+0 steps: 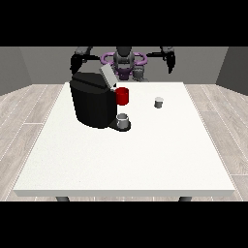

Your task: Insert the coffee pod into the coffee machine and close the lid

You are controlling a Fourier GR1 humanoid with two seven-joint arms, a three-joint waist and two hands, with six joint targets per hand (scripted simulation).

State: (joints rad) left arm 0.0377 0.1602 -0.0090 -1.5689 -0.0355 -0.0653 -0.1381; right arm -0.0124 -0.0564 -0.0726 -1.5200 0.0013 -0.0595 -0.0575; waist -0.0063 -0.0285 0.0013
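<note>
The coffee pod (159,102) stood upright toward the worktop's (145,160) far edge, well apart from the coffee machine (94,104). It was judged light, stiff and best pinched by its sides. Neither raised hand's fingers could be told.

A dark grey, rounded head (124,52) is seen above a grey torso (125,62), which is ringed by purple curved bands (107,58). Grey forearm segments (85,51) are joined to dark hands. Each arm is ended by a black robot hand (75,63), the other robot hand (170,62) being matched in colour. A purple panel is shown between the two, at the waist.
</note>
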